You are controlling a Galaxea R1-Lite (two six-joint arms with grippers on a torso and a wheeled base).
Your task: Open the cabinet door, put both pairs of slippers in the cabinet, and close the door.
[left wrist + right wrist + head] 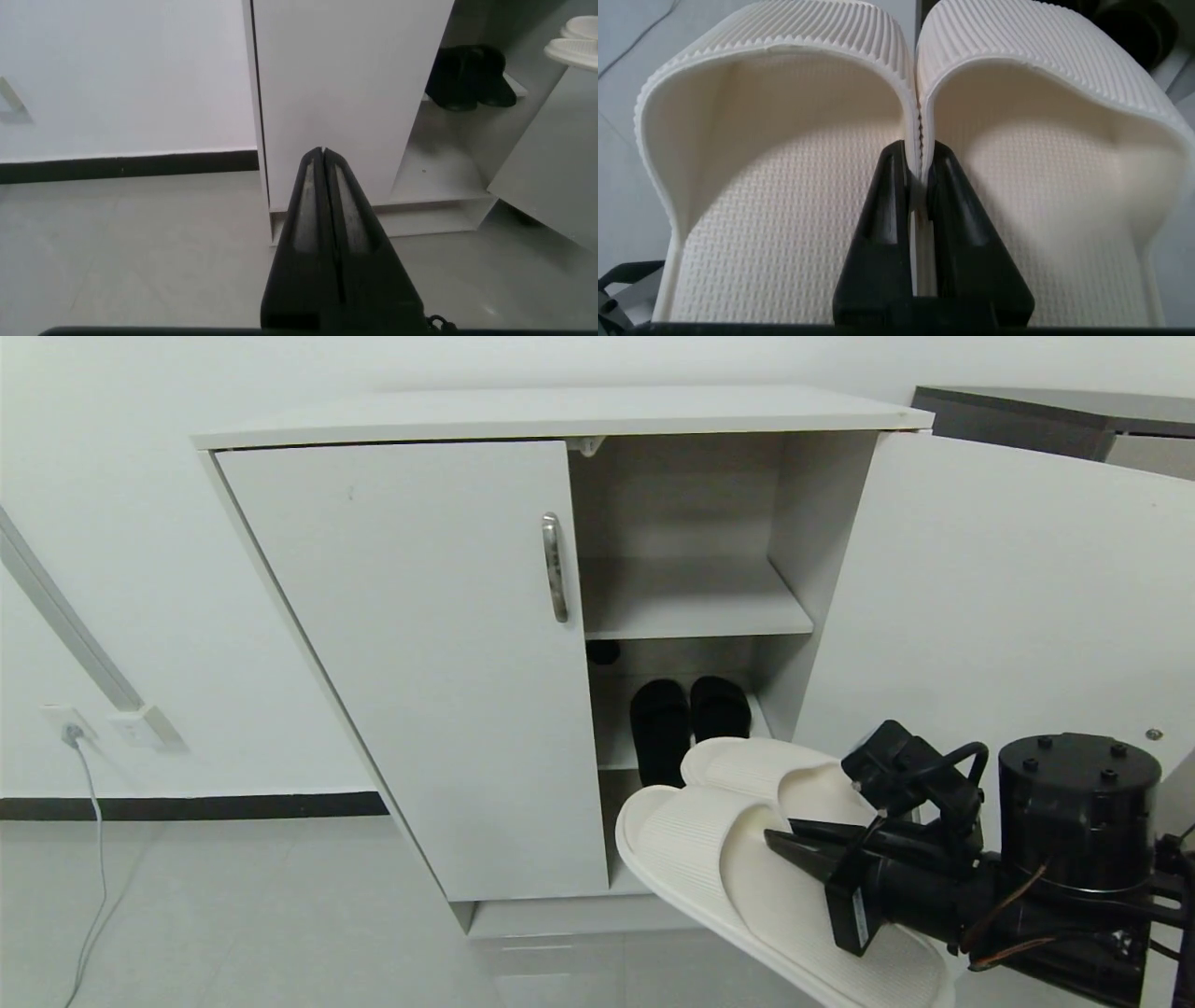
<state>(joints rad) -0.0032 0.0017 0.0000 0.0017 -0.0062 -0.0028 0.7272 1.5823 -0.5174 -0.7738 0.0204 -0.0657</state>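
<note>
The white cabinet (560, 415) stands against the wall, its left door (420, 653) closed and its right door (990, 607) swung open. A pair of black slippers (689, 719) lies on the lower shelf inside, also seen as black slippers (472, 77). My right gripper (780, 845) is shut on the inner edges of a pair of white slippers (738, 859), holding them in the air in front of the open compartment. The white slippers (915, 177) sit side by side, pinched between the fingers (887, 224). My left gripper (320, 161) is shut with nothing in it, low before the closed door.
A metal handle (555, 567) runs down the left door's edge. The upper shelf (691, 602) is bare. A wall socket with a cable (70, 728) is at the left, above the light floor (233, 915).
</note>
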